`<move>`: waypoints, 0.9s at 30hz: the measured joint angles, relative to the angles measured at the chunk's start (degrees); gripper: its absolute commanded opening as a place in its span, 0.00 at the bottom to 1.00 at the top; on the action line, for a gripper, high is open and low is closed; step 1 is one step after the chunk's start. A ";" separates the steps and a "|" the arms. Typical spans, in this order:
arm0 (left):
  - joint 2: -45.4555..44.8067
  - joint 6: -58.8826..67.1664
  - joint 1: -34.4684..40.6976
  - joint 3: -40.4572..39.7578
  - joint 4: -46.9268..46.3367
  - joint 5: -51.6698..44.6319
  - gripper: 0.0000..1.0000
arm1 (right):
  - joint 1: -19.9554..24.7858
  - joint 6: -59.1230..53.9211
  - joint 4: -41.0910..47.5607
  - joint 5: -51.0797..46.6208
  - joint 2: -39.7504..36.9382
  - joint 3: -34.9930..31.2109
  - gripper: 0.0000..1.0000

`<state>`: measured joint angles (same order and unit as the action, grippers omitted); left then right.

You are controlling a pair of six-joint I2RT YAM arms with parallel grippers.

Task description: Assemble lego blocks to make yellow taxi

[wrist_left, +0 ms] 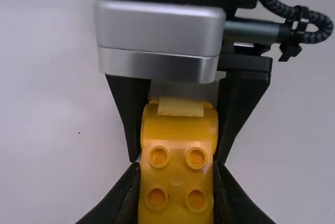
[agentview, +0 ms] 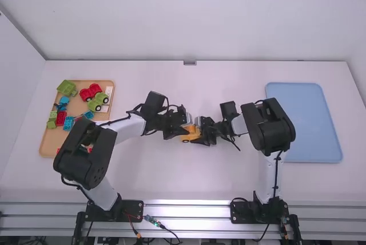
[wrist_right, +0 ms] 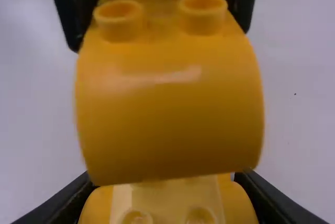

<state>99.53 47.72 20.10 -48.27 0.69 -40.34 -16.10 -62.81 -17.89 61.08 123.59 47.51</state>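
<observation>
White walls rise behind a white desk (agentview: 229,182), with metal rails (agentview: 186,204) running along its near edge. Near the desk's left edge lies a wooden tray (agentview: 47,142). It holds a green wheeled piece (agentview: 98,102), a red piece (agentview: 90,92) beside it, a second green piece (agentview: 67,88) at the far left corner, and several blue blocks (agentview: 68,123). The left arm (agentview: 86,147) crosses over the tray's near right part and hides some of what lies there. Toward the desk's right edge is a pale blue tray (agentview: 309,119), partly covered in the high view by the elbow of the right arm (agentview: 267,127).

Around the middle of the desk, between the two hands, are the taxi's yellow parts. A curved yellow block (wrist_right: 167,103) has a smooth, glossy rounded end and four round studs in two rows. Against it sits a pale-striped yellow piece (wrist_right: 235,205), with studs showing on its lighter strip (wrist_left: 181,108). Whether the two are fully pressed together, I cannot tell.

The left hand (agentview: 184,133) pinches the curved block by its sides, near the studs. The right hand (agentview: 200,134), facing it closely, grips the pale-striped piece from both sides.
</observation>
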 measured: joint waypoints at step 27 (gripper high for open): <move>2.38 -0.17 0.00 0.02 1.31 -2.05 0.02 | -0.17 -0.33 0.09 0.13 -0.02 0.00 0.50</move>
<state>101.91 47.55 20.10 -48.25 2.00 -42.39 -16.27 -63.13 -17.80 61.21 123.57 47.51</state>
